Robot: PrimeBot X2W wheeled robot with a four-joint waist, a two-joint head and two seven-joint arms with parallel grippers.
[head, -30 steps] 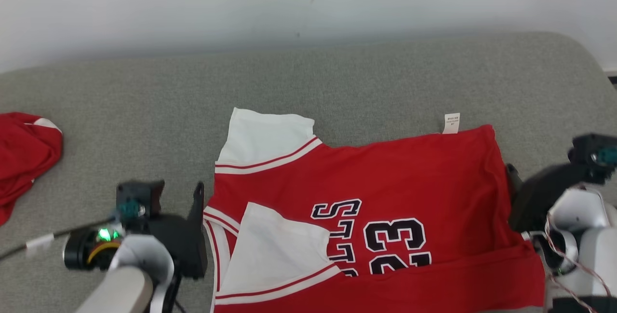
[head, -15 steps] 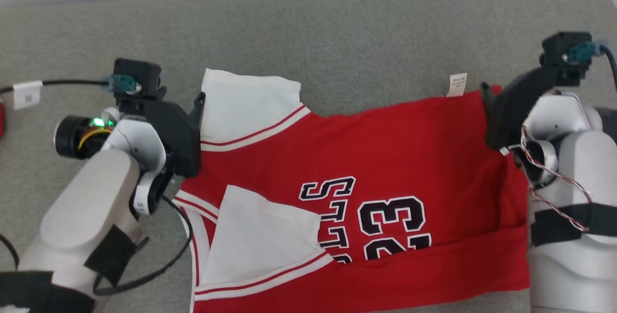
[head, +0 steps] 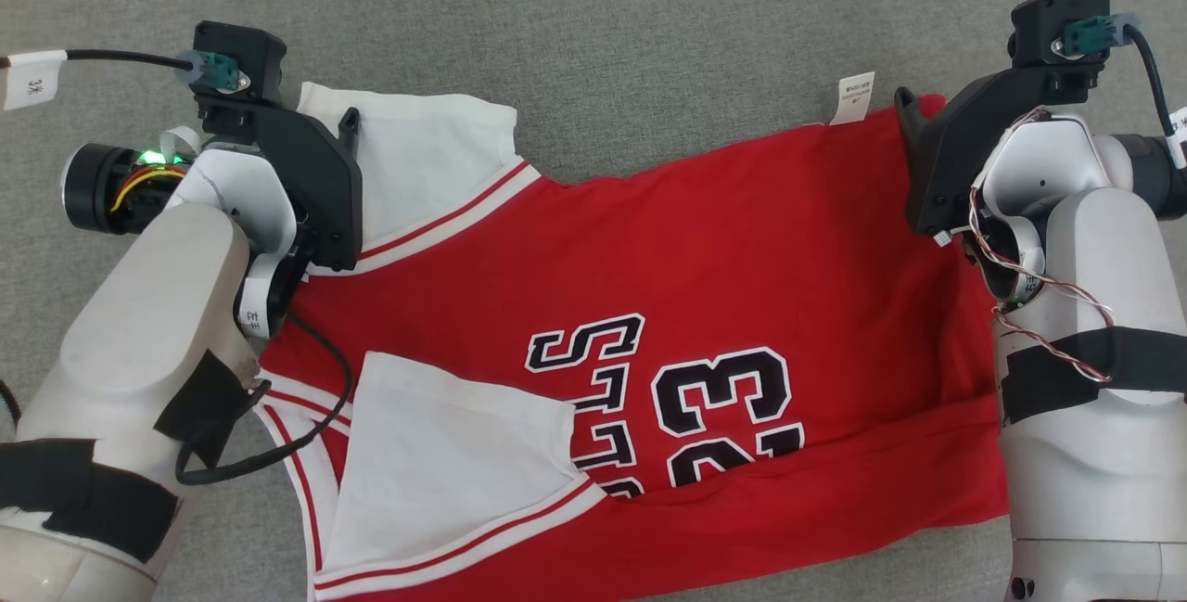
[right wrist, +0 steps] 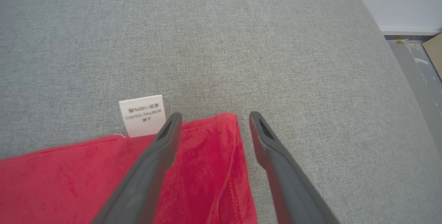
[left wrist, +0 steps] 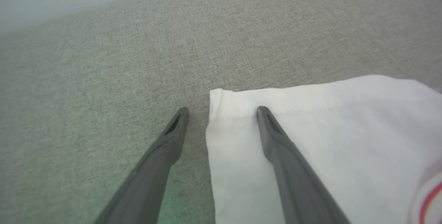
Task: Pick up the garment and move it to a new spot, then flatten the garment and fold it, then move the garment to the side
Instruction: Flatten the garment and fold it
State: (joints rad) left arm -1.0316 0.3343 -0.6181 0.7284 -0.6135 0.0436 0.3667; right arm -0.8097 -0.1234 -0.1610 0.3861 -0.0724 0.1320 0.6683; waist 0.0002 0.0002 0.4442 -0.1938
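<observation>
left tool spread wide and empty, pointing forward and down, right tool likewise spread, empty

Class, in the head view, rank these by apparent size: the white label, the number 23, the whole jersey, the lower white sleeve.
1. jersey
2. lower white sleeve
3. number 23
4. white label, clearly the smallest
</observation>
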